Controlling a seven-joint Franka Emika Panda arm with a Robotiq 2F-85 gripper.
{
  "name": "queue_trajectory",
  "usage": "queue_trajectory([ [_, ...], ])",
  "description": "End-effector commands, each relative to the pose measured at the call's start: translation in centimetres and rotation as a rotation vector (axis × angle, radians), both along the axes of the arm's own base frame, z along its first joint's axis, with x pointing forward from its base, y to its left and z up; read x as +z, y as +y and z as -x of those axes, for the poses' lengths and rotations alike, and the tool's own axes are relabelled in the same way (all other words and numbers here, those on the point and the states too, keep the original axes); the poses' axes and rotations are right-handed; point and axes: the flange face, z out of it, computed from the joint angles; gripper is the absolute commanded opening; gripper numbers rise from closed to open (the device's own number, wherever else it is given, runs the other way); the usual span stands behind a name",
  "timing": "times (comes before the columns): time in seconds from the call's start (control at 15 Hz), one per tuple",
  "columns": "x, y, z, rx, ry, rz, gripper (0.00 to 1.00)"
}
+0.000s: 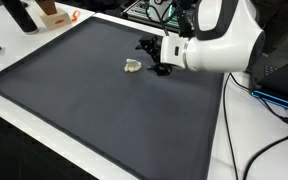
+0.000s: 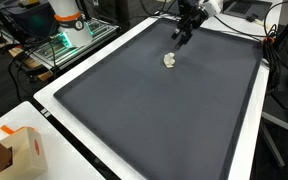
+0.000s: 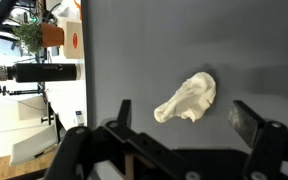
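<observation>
The gripper [image 3: 183,110] stands wide open, its two fingers [image 3: 246,122] spread well apart with nothing held. The pale crumpled lump [image 3: 187,98] lies on the dark mat [image 3: 224,40], roughly midway between the fingers and about level with their tips in the wrist view. The pictures do not show how high the tips ride above the mat. In my judgement that height is the main risk. If the fingers close too high, they may pinch only the top folds and the lump could slip out or roll. If they are too low, the tips could press into the mat and drag or wrinkle it. The lump looks soft and uneven, so a finger that meets it first could nudge it sideways instead of trapping it. Around the fingers the mat is flat, and nothing else lies on it. In both exterior views it runs broadly away from the lump, so there is generous room to move ahead of the fingers and to either side. Behind the gripper the mat ends close by at the white table [image 1: 216,160], where cables [image 1: 274,103] trail. Far beyond the fingers, past the opposite edge, stand a box [image 2: 24,150] and a plant [image 3: 29,35], well clear.
</observation>
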Motion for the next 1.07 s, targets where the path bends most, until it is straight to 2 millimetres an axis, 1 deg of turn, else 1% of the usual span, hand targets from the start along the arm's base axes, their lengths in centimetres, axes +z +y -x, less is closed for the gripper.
queue_trajectory([
  [0.0,-0.68,0.64,0.42,0.030,0.036,-0.004,1.00],
  [0.53,-0.78,0.74,0.66,0.040,0.065,-0.051,1.00],
  [1.0,-0.61,0.17,0.10,0.041,0.067,-0.103,1.00],
])
